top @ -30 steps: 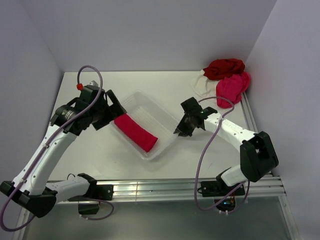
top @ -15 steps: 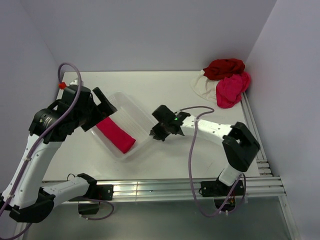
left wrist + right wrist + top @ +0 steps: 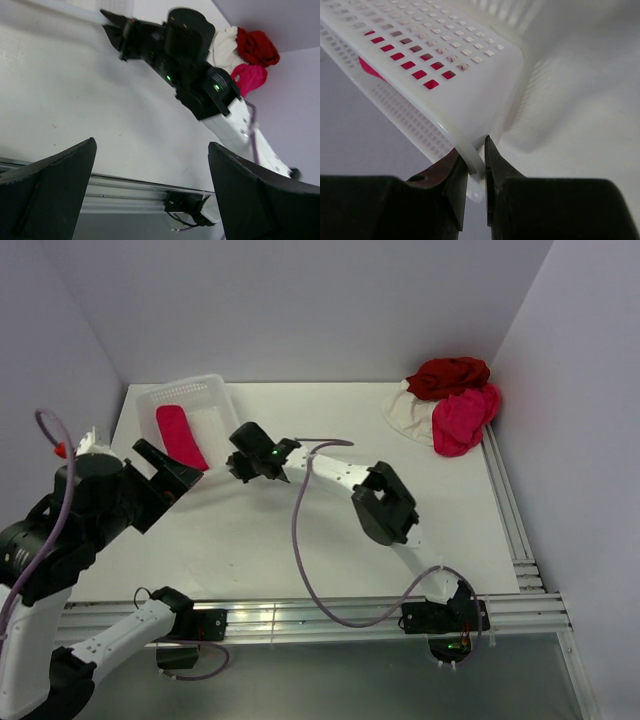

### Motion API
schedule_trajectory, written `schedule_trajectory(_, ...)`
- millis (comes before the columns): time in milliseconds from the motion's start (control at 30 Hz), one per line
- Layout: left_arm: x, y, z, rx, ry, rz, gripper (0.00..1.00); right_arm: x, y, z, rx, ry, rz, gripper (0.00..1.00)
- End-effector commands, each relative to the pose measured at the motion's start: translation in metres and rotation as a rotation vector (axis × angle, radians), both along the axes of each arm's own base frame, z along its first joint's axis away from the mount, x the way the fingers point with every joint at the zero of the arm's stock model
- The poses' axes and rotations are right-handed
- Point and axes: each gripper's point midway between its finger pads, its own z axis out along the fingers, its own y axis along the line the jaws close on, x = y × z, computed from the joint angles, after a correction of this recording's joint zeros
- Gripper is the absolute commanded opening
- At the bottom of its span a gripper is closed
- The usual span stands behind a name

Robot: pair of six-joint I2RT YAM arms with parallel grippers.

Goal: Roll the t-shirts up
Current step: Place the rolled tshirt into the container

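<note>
A white mesh basket (image 3: 213, 390) sits at the table's back left with a rolled crimson t-shirt (image 3: 180, 437) lying in it. My right gripper (image 3: 236, 458) reaches far left and is shut on the basket's rim (image 3: 470, 159), seen close in the right wrist view; red cloth (image 3: 418, 65) shows through the mesh. My left gripper (image 3: 170, 476) hangs open and empty, raised at the left, apart from the basket. At the back right lies a pile of t-shirts: dark red (image 3: 448, 377), pink (image 3: 463, 418), cream white (image 3: 404, 412).
The right arm (image 3: 345, 475) stretches across the table's middle, its cable looping toward the front rail (image 3: 320, 615). In the left wrist view the right arm (image 3: 192, 65) and the shirt pile (image 3: 256, 47) show beyond the open fingers (image 3: 50, 200). Walls close the back and sides.
The right gripper has dragged the basket with the rolled red shirt from the table's middle to the back left corner. The left arm has pulled back leftward and risen.
</note>
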Motion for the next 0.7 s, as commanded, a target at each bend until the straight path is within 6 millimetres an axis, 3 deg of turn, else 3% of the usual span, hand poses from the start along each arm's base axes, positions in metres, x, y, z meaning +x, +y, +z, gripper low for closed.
schedule_trajectory(0,-0.013,0.012,-0.002,-0.048,0.001,0.066,1.00,0.026,0.043,0.043,0.168,-0.019,-0.047,0.00)
schedule_trajectory(133,-0.020,0.018,-0.003,-0.088,-0.023,0.099,1.00,0.037,0.072,0.027,0.249,-0.018,-0.049,0.00)
schedule_trajectory(200,-0.023,0.022,-0.004,-0.094,-0.034,0.115,1.00,0.029,0.088,0.022,0.297,-0.012,-0.025,0.12)
schedule_trajectory(233,-0.023,0.023,-0.003,-0.094,-0.039,0.118,1.00,0.029,0.099,0.013,0.328,-0.012,-0.011,0.29)
schedule_trajectory(300,-0.023,0.025,-0.001,-0.092,-0.044,0.123,0.99,0.025,0.117,0.029,0.391,-0.042,0.049,0.41)
schedule_trajectory(367,-0.020,0.024,0.000,-0.084,-0.043,0.124,1.00,0.018,0.125,0.029,0.400,-0.062,0.117,0.52)
schedule_trajectory(400,-0.018,0.023,0.001,-0.082,-0.048,0.123,0.99,0.017,0.128,0.044,0.444,-0.109,0.151,0.53)
schedule_trajectory(433,-0.017,0.023,0.002,-0.079,-0.050,0.124,0.99,0.015,0.125,0.068,0.456,-0.168,0.182,0.57)
schedule_trajectory(467,-0.013,0.022,0.001,-0.075,-0.048,0.126,1.00,0.011,0.119,0.060,0.433,-0.170,0.198,0.59)
schedule_trajectory(533,-0.009,0.020,0.002,-0.070,-0.056,0.121,0.99,0.006,0.112,0.097,0.465,-0.252,0.283,0.59)
schedule_trajectory(600,-0.001,0.016,0.003,-0.060,-0.063,0.116,1.00,0.003,0.096,0.098,0.413,-0.274,0.340,0.60)
schedule_trajectory(633,0.002,0.015,0.002,-0.055,-0.063,0.114,1.00,-0.007,0.086,0.129,0.432,-0.297,0.377,0.62)
schedule_trajectory(667,0.007,0.012,0.000,-0.046,-0.055,0.109,1.00,-0.014,0.074,0.113,0.389,-0.268,0.392,0.68)
